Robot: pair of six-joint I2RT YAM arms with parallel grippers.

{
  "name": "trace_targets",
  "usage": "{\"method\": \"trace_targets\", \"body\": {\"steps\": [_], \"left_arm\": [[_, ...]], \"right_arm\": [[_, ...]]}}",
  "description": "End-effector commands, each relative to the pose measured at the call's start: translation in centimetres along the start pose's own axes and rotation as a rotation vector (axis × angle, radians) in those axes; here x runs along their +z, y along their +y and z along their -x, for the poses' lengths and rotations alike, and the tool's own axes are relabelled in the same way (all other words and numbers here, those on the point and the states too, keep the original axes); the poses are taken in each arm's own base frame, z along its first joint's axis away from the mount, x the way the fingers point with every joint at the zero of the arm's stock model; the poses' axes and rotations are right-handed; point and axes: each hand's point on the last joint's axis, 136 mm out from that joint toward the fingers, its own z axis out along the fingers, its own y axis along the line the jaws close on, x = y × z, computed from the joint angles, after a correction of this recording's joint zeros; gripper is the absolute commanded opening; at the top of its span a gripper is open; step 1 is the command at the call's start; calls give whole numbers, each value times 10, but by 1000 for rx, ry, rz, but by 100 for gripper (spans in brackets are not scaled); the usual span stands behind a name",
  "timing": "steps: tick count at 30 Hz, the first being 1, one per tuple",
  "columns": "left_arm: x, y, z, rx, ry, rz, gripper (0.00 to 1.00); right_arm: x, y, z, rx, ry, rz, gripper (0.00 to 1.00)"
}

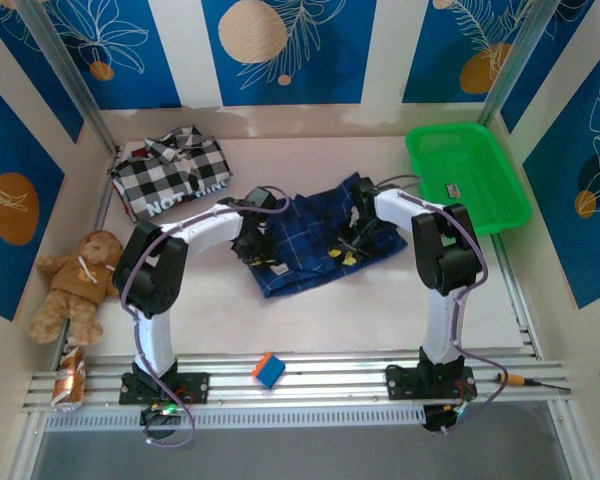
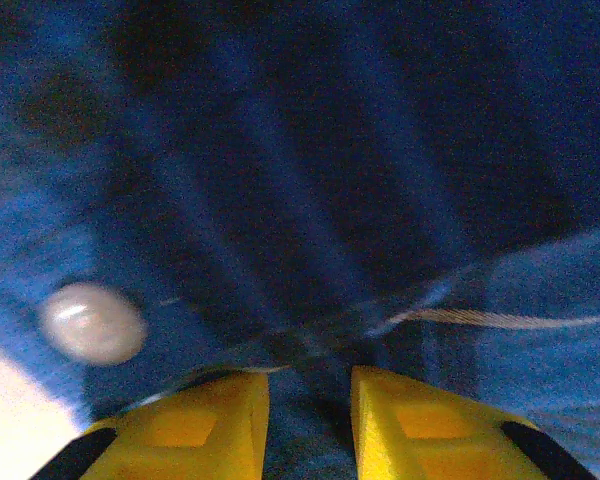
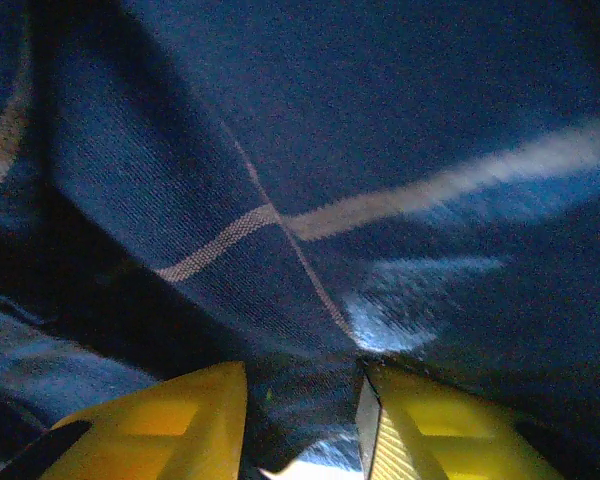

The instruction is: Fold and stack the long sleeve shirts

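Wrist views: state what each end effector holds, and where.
Neither holds anything; both are part open at the dark blue plaid shirt: left end effector near a button, right end effector on the opposite side.

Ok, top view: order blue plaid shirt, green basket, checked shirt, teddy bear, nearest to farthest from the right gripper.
1. Blue plaid shirt, right at the right gripper's part-open fingers.
2. Green basket, back right.
3. Checked shirt, back left.
4. Teddy bear, left edge.

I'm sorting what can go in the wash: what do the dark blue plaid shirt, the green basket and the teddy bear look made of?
The dark blue plaid shirt is woven cloth, matte; the thread weave shows up close and it creases softly. The green basket is probably moulded plastic, slightly glossy, with slotted walls. The teddy bear seems plush, with a fuzzy brown pile.
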Motion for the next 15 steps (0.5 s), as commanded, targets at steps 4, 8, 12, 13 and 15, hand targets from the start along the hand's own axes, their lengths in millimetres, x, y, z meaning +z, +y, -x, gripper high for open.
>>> {"method": "trace_targets", "body": {"steps": [4,8,12,13,15], "left_arm": [[-41,-28,12,140,-69,-163,34],[-92,-43,17,110,-177,-293,40],[-128,-23,41,-11,-244,-329,42],[-131,-15,48,-39,-249,-324,43],[-132,-4,62,-60,-269,-308,44]], "right_arm": [[-33,3,-27,60,9,44,42],[-87,31,-11,-17,-103,86,47],[-125,80,1,-104,-170,181,50],[-128,92,5,-119,-169,202,51],[-125,109,13,-127,-157,211,51]]}}
